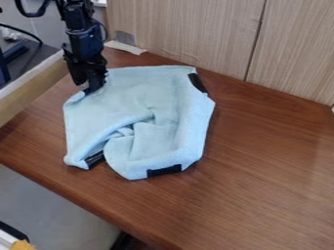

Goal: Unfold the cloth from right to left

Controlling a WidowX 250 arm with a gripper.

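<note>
At the upper-left edge of the light blue cloth point(140, 100), jaws point(93, 90) point down; can't tell if they're clenched on fabric or released. Cloth looks light, soft and limp, so it should bend rather than push; nothing fragile. Not likely slippery, may drag a bit on the wood. Best hold: a shallow pinch on a single layer of loose edge; a deep bite could catch two layers and haul the whole piece along. Dark strips, at upper right point(198, 83), bottom point(164, 171) and lower left point(95, 159), are probably stiffer than the fabric.

Relative to the jaws: nearest edge right at the tips, bulk spreading rightward and toward the camera. Bunched creases sit mid-cloth, farther out. All of it lies on the brown wooden surface point(264, 168), wood-grain panel point(189, 29) behind.
</note>
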